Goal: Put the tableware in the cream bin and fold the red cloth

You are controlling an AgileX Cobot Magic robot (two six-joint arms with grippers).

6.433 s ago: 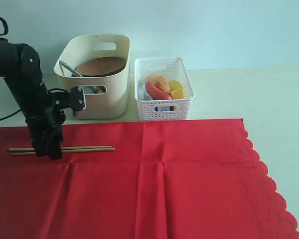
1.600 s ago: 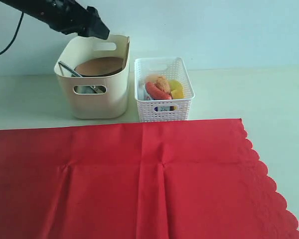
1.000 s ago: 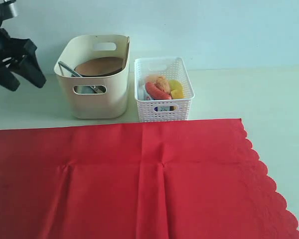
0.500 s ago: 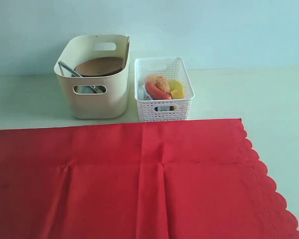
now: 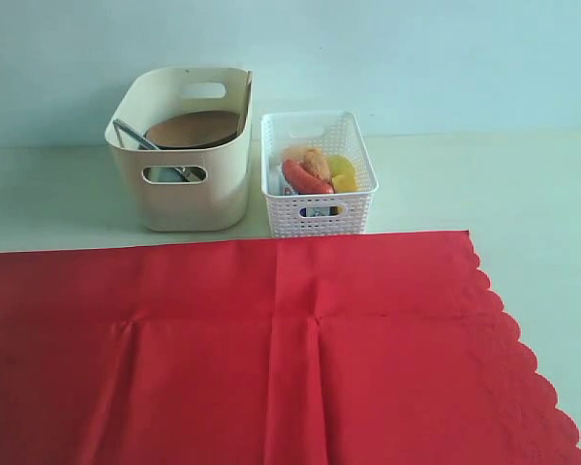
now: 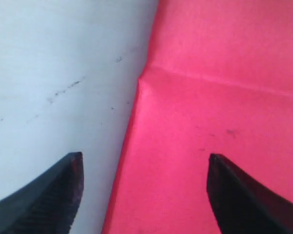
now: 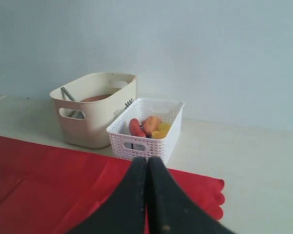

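We hover the left gripper (image 6: 144,157), spread wide, over the red cloth (image 6: 210,97) edge, right gripper (image 7: 147,161) pinched together: grab shallow and it could slip.

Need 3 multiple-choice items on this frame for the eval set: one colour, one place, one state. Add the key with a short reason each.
1. The cloth is:
A. blue
B. red
C. cream

2. The brown plate lies:
A. on the cloth
B. in the cream bin
C. on the table beside the bin

3. The left arm's jaws are:
A. shut on the cloth
B. shut, holding nothing
C. open, holding nothing

Key:
1 B: the exterior view shows a bright red sheet across the front of the table.
2 B: the plate's round top shows inside the bin's rim, and nothing lies on the cloth.
3 C: the left wrist view shows both tips wide apart, with the cloth's edge lying flat between them.
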